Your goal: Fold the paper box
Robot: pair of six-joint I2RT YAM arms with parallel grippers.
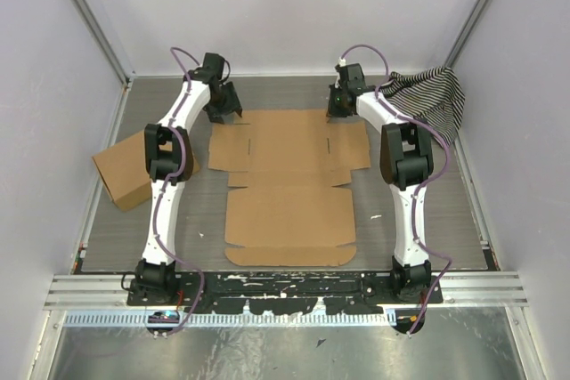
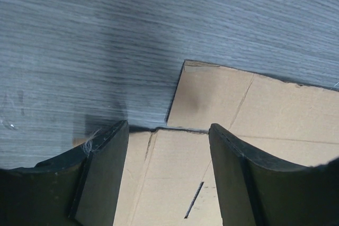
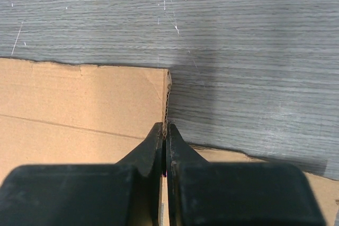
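The paper box (image 1: 289, 189) lies flat and unfolded in the middle of the table, a brown die-cut sheet with flaps and slits. My left gripper (image 1: 224, 113) hovers open over its far left corner. In the left wrist view the fingers (image 2: 106, 168) straddle the cardboard (image 2: 222, 99) with nothing between them. My right gripper (image 1: 338, 111) is at the far right corner of the far flap. The right wrist view shows it (image 3: 165, 125) shut on the raised corrugated edge of the sheet (image 3: 79, 93).
A squarer brown cardboard box (image 1: 134, 166) sits at the left beside the left arm. A black-and-white striped cloth (image 1: 432, 95) is bunched in the far right corner. Walls enclose three sides, and a metal rail (image 1: 285, 287) runs along the near edge.
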